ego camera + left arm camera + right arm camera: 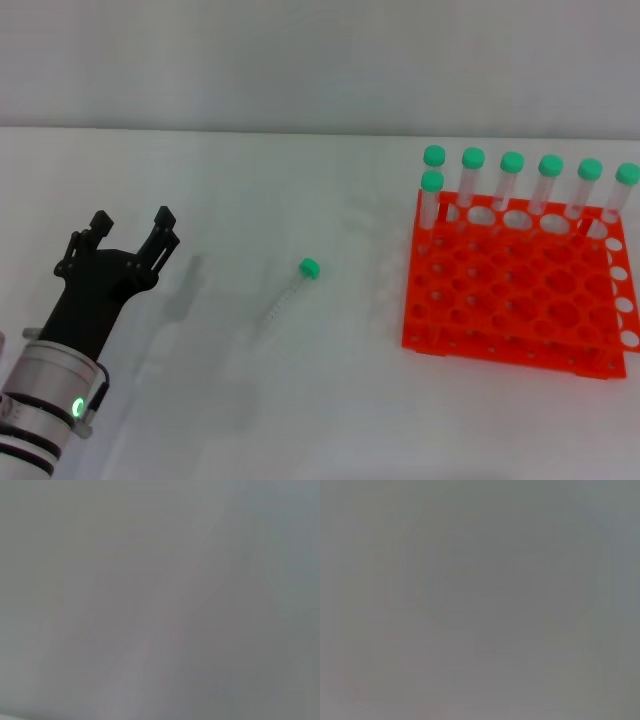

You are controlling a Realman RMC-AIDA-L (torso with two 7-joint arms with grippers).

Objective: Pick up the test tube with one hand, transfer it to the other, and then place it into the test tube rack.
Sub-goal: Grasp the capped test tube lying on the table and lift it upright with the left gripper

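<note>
Lying flat near the middle of the white table [200,400], the slim clear plastic test tube with a round green cap [290,292] looks light, stiff and slippery to us, so we would pinch its clear middle gently. Our black two-fingered left gripper [133,230] hangs by the table's left edge, fingers spread wide, holding nothing. The bright orange-red plastic rack [515,290] stands near the right edge. We see no writing anywhere, and no right gripper.
</note>
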